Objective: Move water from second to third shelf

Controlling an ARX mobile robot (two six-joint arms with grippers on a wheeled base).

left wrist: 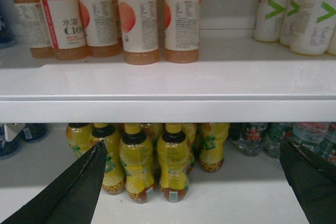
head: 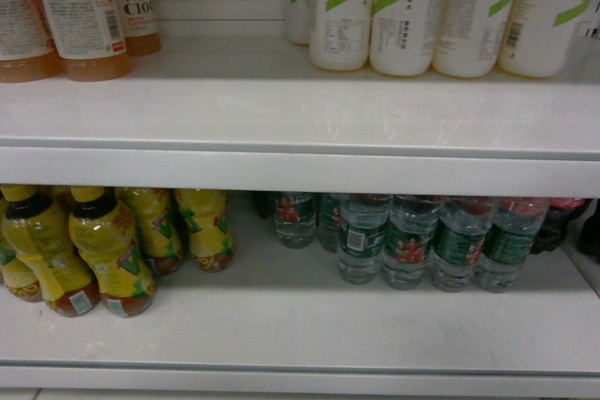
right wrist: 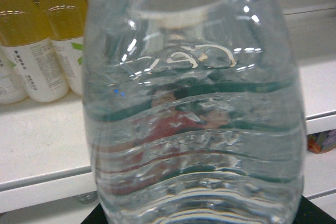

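Right claw's fingers aren't really in frame, just a dark sliver at the bottom edge, so I can't tell how it's set. The water (right wrist: pixel 194 108) fills its wrist view right up close, long axis up-down, standing upright, with the upper shelf (right wrist: pixel 42 140) edge behind it. Left claw (left wrist: pixel 194 182) is spread wide with nothing in it, facing the yellow bottles (left wrist: pixel 152 161) at the lower shelf's left end. More waters (head: pixel 412 241) stand toward the right end.

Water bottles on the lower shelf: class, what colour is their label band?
Dark green on the water bottles, clearest in the head view.
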